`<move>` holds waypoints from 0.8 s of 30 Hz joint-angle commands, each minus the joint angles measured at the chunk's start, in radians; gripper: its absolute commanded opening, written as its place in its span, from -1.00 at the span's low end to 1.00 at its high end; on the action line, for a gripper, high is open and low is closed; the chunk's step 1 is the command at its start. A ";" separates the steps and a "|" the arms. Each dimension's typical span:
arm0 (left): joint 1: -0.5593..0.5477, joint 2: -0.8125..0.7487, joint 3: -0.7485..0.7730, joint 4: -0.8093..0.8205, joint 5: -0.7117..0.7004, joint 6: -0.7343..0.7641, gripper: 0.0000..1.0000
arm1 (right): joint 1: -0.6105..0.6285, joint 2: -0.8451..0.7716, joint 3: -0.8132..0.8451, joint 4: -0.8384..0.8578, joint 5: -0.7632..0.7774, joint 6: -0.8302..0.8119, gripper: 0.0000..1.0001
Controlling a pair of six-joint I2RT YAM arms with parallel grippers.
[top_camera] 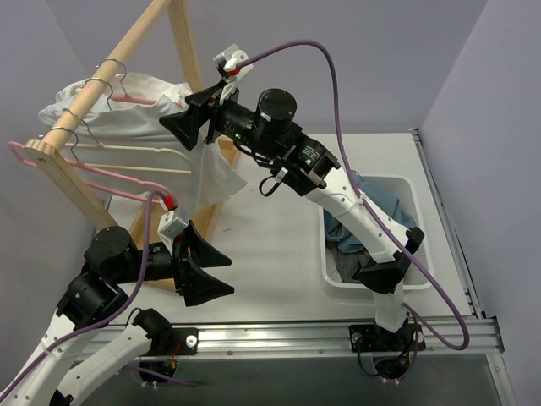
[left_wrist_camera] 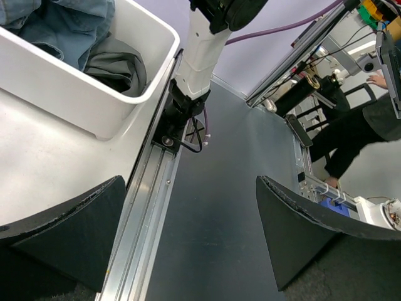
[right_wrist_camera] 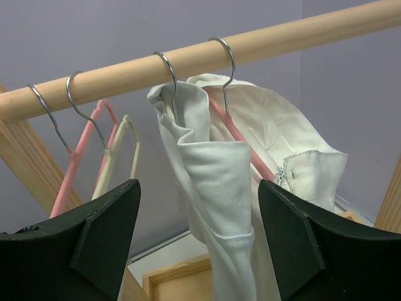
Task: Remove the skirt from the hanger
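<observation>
A dark grey cloth, the skirt, lies crumpled in the white bin, partly under light blue denim. A bare pink hanger hangs by its wire hook at the near end of the wooden rail; it also shows in the right wrist view as the pink hanger. My right gripper is raised at the rail, open, its jaws either side of a hanging white shirt without pinching it. My left gripper hovers at mid-height near the table's front edge, open and empty.
The white shirt hangs on a second pink hanger. A cream hanger hangs between the two pink ones. The rack's wooden legs stand at the back left. The bin sits right of centre beside the right arm's base.
</observation>
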 commanded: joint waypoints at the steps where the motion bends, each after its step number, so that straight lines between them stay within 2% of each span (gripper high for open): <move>1: -0.002 -0.001 0.011 0.022 0.018 0.030 0.88 | -0.017 -0.002 -0.022 0.059 -0.035 0.011 0.43; 12: -0.002 -0.006 0.001 0.015 0.022 0.034 0.88 | -0.026 0.044 -0.028 0.028 -0.093 0.029 0.31; 19: -0.002 -0.009 -0.003 0.003 0.018 0.040 0.88 | -0.022 0.056 -0.070 0.049 -0.118 0.046 0.16; 21: -0.002 -0.008 -0.005 0.006 0.018 0.040 0.88 | -0.023 0.059 -0.076 0.059 -0.116 0.045 0.10; 24: -0.002 -0.003 -0.005 0.009 0.019 0.041 0.88 | -0.026 0.084 -0.053 0.048 -0.123 0.034 -0.13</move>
